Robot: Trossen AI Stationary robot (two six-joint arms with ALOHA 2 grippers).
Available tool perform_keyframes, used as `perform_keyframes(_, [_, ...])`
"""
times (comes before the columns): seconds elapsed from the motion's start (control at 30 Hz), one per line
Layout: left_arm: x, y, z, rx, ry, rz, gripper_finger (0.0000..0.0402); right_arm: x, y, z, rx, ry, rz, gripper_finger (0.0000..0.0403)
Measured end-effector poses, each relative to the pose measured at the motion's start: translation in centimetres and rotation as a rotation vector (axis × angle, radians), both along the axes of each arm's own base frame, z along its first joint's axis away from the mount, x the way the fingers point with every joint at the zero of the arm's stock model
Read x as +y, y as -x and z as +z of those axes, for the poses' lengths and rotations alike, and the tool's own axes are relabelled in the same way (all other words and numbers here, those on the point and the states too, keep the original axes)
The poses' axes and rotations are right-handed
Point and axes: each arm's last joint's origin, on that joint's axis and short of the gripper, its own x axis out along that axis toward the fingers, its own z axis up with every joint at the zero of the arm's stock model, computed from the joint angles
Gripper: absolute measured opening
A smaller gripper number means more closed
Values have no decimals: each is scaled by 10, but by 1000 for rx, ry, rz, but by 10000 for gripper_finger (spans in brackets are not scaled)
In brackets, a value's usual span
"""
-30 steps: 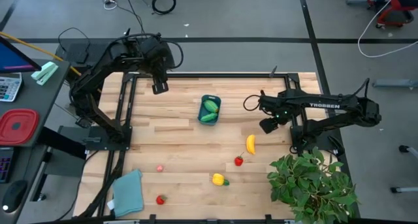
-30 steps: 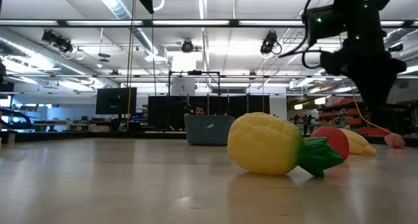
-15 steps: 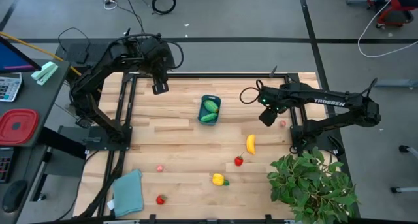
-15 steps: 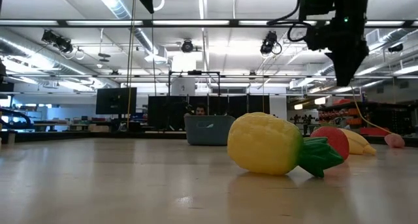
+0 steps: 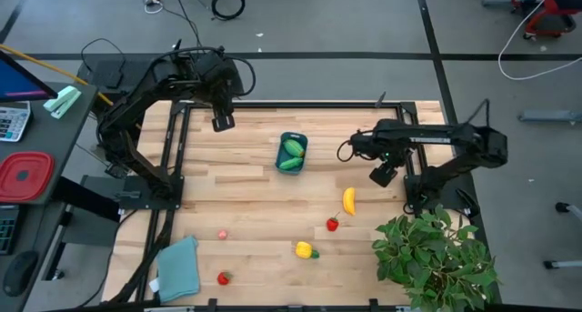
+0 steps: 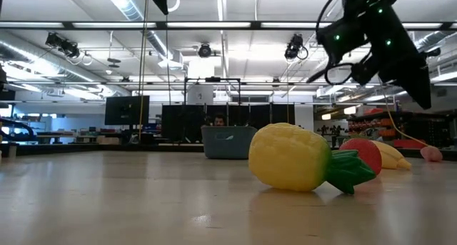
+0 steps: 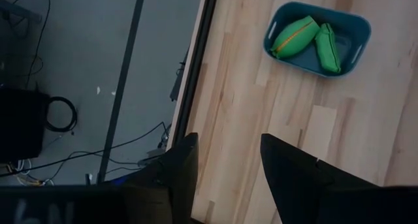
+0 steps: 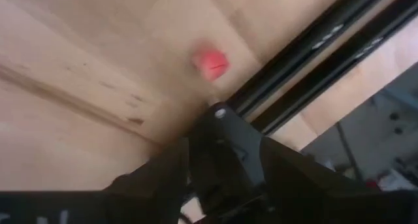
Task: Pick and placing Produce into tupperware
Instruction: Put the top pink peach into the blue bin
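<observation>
The teal tupperware (image 5: 292, 153) stands mid-table with two green pieces (image 7: 304, 38) lying in it. On the bare wood lie the yellow banana (image 5: 348, 200), a red strawberry (image 5: 333, 225), the yellow-and-green piece (image 5: 306, 250), a pink piece (image 5: 222, 234) and another strawberry (image 5: 224, 277). My right gripper (image 5: 382, 174) hovers open near the right edge, beyond the banana. A small pink-red piece (image 8: 210, 62) lies on the wood just ahead of its fingers (image 8: 163, 175). My left gripper (image 5: 223, 121) waits open, high over the far left of the table.
A leafy potted plant (image 5: 436, 257) fills the near right corner. A flat teal cloth (image 5: 178, 266) lies at the near left. The black frame bars (image 8: 313, 48) run close by the pink-red piece. A red square container (image 5: 23, 177) sits off the table, left.
My right gripper swung a little toward the far edge and the tupperware, then came back toward the near right, turning and tipping as it went. It now covers the small pink-red piece in the high view. The arm's elbow has drawn in toward the table.
</observation>
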Motion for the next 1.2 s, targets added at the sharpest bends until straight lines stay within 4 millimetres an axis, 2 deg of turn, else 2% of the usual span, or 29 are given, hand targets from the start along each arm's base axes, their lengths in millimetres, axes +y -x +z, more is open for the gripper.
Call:
perform_keyframes(0.23, [0,0,0,0,0,0,172,-4,-14,-23,111,-81,25,199])
perform_keyframes(0.53, [0,0,0,-7,6,14,172,-15,-28,-46,60,-135,5,199])
perform_keyframes(0.87, [0,0,0,-11,9,21,173,-29,-17,-60,141,-180,-108,199])
perform_keyframes(1.07, [0,0,0,-11,10,22,172,-28,2,-75,217,-224,-152,199])
perform_keyframes(1.2, [0,0,0,-11,10,21,173,-27,6,-84,192,-229,-128,199])
